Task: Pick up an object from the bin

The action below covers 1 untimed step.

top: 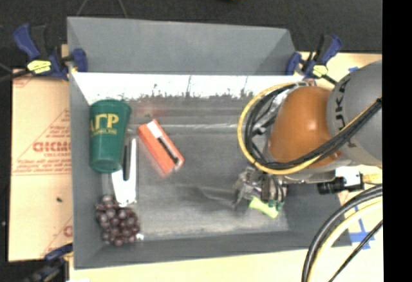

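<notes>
Gripper (pixel 252 196) sits low over the bin's (pixel 193 219) right floor, just beside a small green-and-white object (pixel 267 207), probably the handiest pick; open or closed, cannot tell.

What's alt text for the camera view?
A robot arm reaches down into the lower right corner of a grey bin, by a small green and white thing. Along the left wall lie a green cup, a white and black tool and dark purple grapes; an orange block lies mid-bin.
</notes>
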Available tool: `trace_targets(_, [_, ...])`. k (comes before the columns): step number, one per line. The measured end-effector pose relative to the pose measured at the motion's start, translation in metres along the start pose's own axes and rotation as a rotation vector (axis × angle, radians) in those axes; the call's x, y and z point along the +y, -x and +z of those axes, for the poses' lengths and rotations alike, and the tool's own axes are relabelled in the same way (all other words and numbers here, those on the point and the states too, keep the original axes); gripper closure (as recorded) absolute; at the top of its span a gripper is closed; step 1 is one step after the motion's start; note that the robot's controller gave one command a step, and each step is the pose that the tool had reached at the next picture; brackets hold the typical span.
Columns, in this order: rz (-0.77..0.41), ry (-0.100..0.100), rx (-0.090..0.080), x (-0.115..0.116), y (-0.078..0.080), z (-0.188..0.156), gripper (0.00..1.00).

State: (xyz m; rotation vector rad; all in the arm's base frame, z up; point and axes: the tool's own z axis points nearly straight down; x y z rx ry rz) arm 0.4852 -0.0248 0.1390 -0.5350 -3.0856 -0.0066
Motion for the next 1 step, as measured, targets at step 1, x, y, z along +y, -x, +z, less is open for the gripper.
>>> trace_targets(1, [-0.002, 0.001, -0.004, 0.0002, 0.001, -0.0234, 1.0])
